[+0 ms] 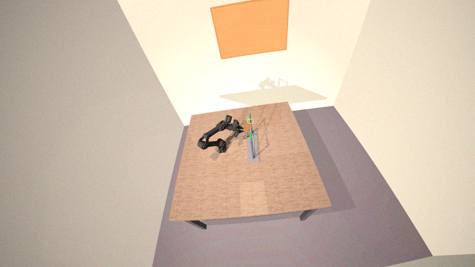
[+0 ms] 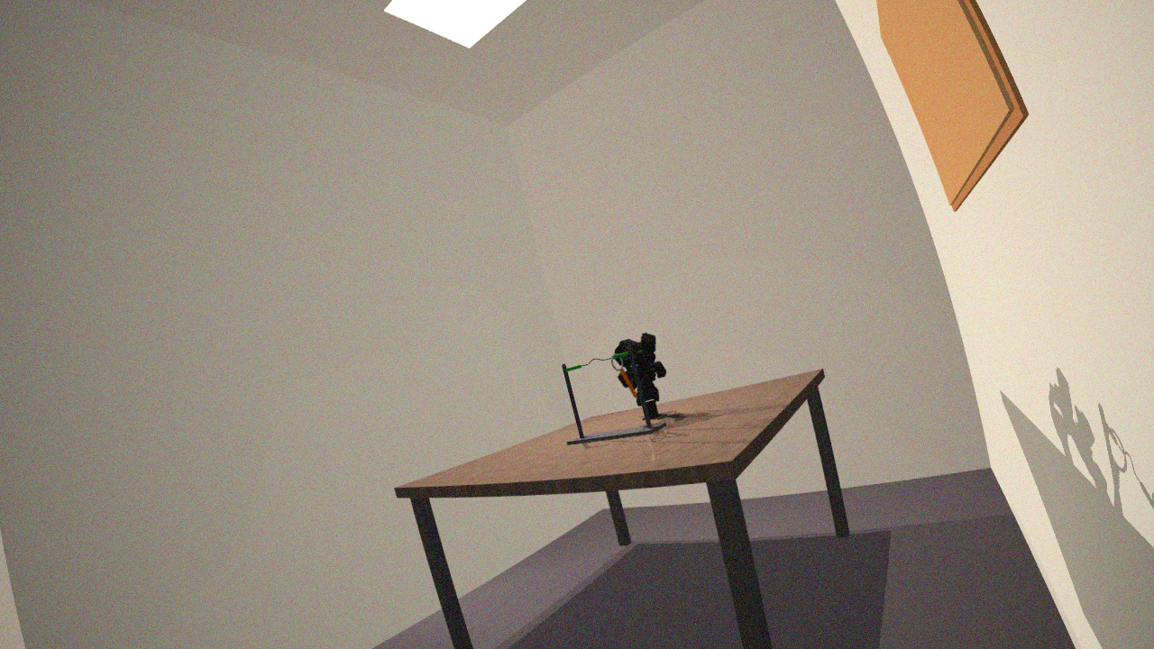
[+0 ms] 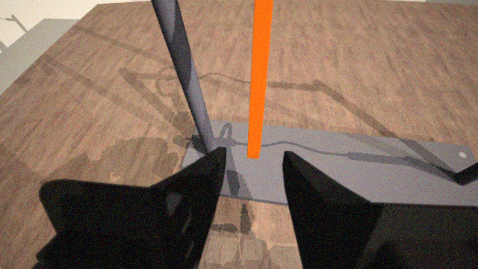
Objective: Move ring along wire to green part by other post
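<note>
Over on the wooden table (image 1: 212, 185) (image 2: 564, 470) (image 3: 373, 48), the claw (image 1: 242, 129) (image 3: 255, 156) has its fingers apart, released, with nothing gripped between them. Just beyond the fingertips, the orange handle (image 1: 247, 127) (image 2: 628, 382) (image 3: 259, 75) slants down from the pale ring (image 1: 247, 122) (image 2: 616, 369), which hangs around the wire by the green part (image 1: 250, 117) (image 2: 620, 355) next to one post (image 2: 644, 399) (image 3: 187, 71). Well apart from it, the other green part (image 1: 250, 136) (image 2: 573, 369) meets the far post (image 1: 252, 149) (image 2: 572, 401). Both posts stand on a flat grey base (image 1: 255, 160) (image 2: 609, 436) (image 3: 317, 179).
</note>
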`<state>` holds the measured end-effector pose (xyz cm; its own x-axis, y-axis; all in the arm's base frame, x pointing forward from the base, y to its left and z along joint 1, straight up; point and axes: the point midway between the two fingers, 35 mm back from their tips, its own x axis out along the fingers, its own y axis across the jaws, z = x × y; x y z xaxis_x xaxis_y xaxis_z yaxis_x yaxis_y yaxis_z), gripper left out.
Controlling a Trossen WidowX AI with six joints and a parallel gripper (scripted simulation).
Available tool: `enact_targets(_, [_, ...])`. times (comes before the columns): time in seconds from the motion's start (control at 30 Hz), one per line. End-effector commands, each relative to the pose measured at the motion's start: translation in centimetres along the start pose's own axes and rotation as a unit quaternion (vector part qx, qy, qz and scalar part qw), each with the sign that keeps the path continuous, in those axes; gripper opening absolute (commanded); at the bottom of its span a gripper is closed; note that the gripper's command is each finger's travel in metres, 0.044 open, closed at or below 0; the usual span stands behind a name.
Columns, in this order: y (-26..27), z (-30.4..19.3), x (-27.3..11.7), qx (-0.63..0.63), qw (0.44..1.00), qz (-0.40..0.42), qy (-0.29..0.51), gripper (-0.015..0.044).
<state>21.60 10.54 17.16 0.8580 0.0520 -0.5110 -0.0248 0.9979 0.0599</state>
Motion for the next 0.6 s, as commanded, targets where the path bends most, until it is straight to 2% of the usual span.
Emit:
enact_targets(0.0, [-0.08,0.03,-0.25,0.001,1.000,-0.002,0.000,0.0160])
enact_targets(0.5, [-0.08,0.03,-0.25,0.001,1.000,-0.002,0.000,0.0160])
enact_targets(0.57, [0.07,-0.04,-0.77,0.000,1.000,0.000,0.002,0.0212])
